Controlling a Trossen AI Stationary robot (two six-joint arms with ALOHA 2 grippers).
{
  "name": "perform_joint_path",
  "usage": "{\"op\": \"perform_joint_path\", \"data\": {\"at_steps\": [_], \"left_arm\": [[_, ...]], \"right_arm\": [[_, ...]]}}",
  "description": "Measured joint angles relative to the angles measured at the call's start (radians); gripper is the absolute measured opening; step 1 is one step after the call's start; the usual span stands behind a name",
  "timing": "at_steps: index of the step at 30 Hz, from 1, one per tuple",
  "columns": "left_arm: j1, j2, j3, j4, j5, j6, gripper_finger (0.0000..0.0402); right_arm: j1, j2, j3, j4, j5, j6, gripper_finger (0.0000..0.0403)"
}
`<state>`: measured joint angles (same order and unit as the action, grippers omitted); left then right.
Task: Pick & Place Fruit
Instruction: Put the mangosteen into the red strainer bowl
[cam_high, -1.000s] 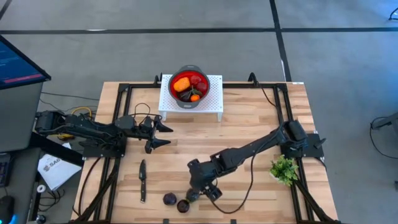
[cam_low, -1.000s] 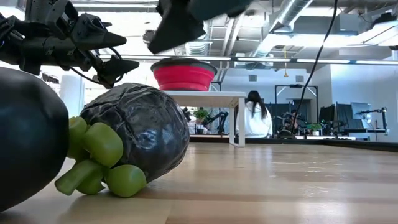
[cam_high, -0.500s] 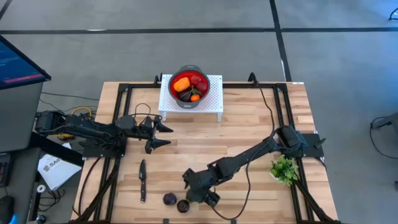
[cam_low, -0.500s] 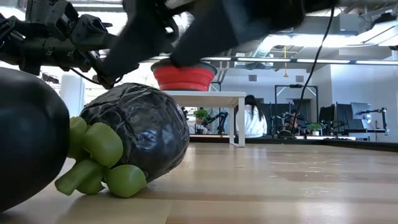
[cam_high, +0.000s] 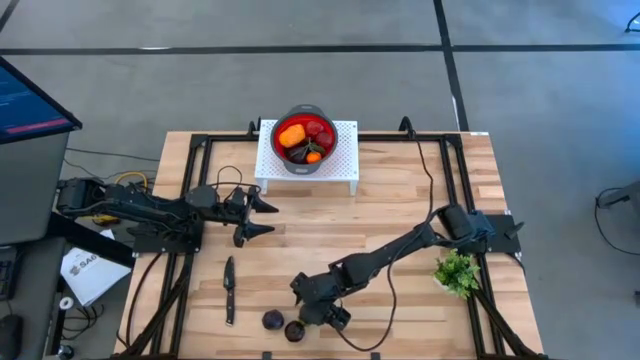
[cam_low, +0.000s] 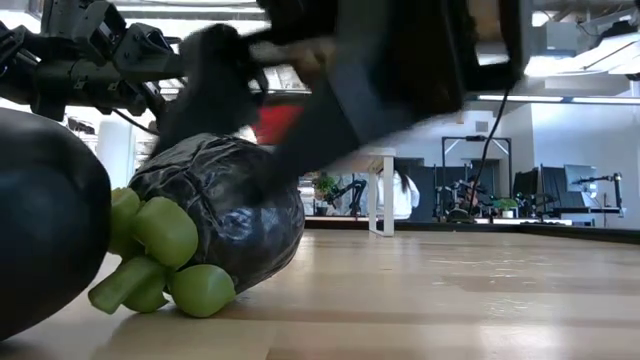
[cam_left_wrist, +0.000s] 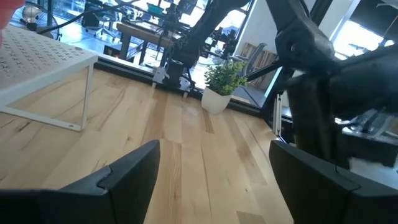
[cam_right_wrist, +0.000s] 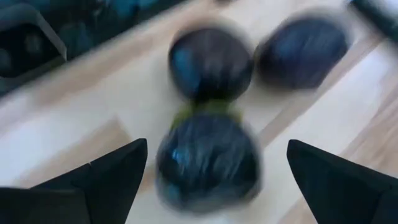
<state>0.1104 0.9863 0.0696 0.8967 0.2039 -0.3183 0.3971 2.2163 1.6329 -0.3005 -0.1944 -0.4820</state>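
Observation:
Three dark purple fruits lie near the table's near edge: one (cam_high: 272, 320), one (cam_high: 295, 330), and a third (cam_right_wrist: 208, 158) right in front of my right gripper. In the low view the third one (cam_low: 220, 210) shows green sepals. My right gripper (cam_right_wrist: 217, 146) is open and low over them, its fingers standing either side of the nearest fruit without touching it. The red bowl (cam_high: 305, 135) on a white stand holds orange and red fruit. My left gripper (cam_high: 262, 215) waits open above the table's left half.
A slim black knife (cam_high: 229, 290) lies left of the dark fruits. A green leafy sprig (cam_high: 457, 272) stands near the right edge. The white perforated stand (cam_high: 345, 160) sits at the far middle. Black frame rails run along the table's sides.
My right gripper has moved down and a little toward the table's left and near edge, closing in on the dark purple fruits. In the low view it has come down in front of the red bowl. The fruits have stayed in place.

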Motion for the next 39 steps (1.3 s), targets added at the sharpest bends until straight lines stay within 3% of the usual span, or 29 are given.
{"op": "perform_joint_path", "data": {"at_steps": [9, 19, 26, 33, 39], "left_arm": [[0.0, 0.0, 0.0, 0.0, -0.003, 0.0, 0.0297], [0.0, 0.0, 0.0, 0.0, -0.002, 0.0, 0.0297], [0.0, 0.0, 0.0, 0.0, -0.002, 0.0, 0.0297], [0.0, 0.0, 0.0, -0.002, -0.002, 0.0, 0.0297], [0.0, 0.0, 0.0, -0.002, -0.001, 0.0, 0.0297]], "right_arm": [[-0.007, -0.001, -0.001, -0.019, -0.019, -0.023, 0.0373], [-0.023, -0.001, -0.001, -0.043, -0.066, -0.024, 0.0308], [-0.03, 0.043, 0.002, -0.025, -0.098, -0.025, 0.0294], [-0.036, 0.038, 0.0, -0.013, -0.081, 0.109, 0.0279], [-0.083, -0.001, -0.003, -0.099, 0.002, 0.278, 0.0257]]}}
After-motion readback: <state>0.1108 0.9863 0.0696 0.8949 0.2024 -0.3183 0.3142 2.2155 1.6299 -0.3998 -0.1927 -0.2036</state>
